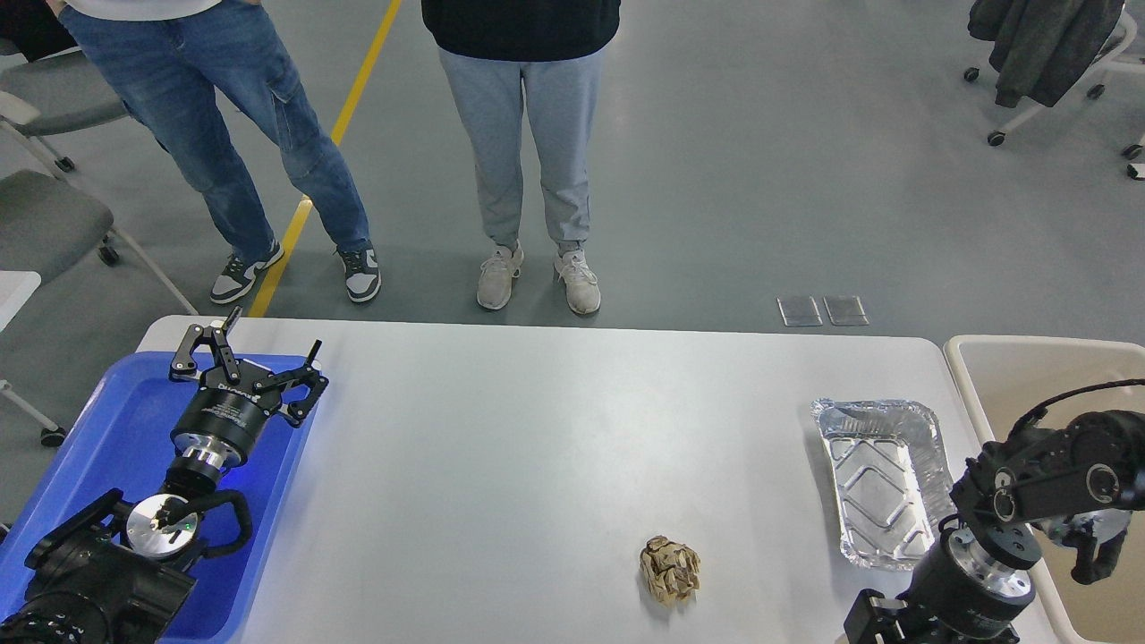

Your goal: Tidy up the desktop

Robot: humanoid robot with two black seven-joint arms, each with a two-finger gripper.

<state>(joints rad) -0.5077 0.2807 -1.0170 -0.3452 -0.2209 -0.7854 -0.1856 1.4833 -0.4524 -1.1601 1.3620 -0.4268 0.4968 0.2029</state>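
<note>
foil tray (881, 483) and crumpled brown paper ball (670, 569) are left on the white-grey desk (537, 429); tray near the right edge, ball near the front, well apart. nothing is gripped, so the step is judged to be the approach to the first pick. left gripper (246, 362) is held over the blue tray (107, 438) at the desk's left end, fingers spread wide, nothing between them. right gripper is cut off at the bottom edge; its finger state cannot be told. next move likely: right arm is brought to the ball or foil tray, then to the beige bin (1029, 376) beside the desk.
</note>
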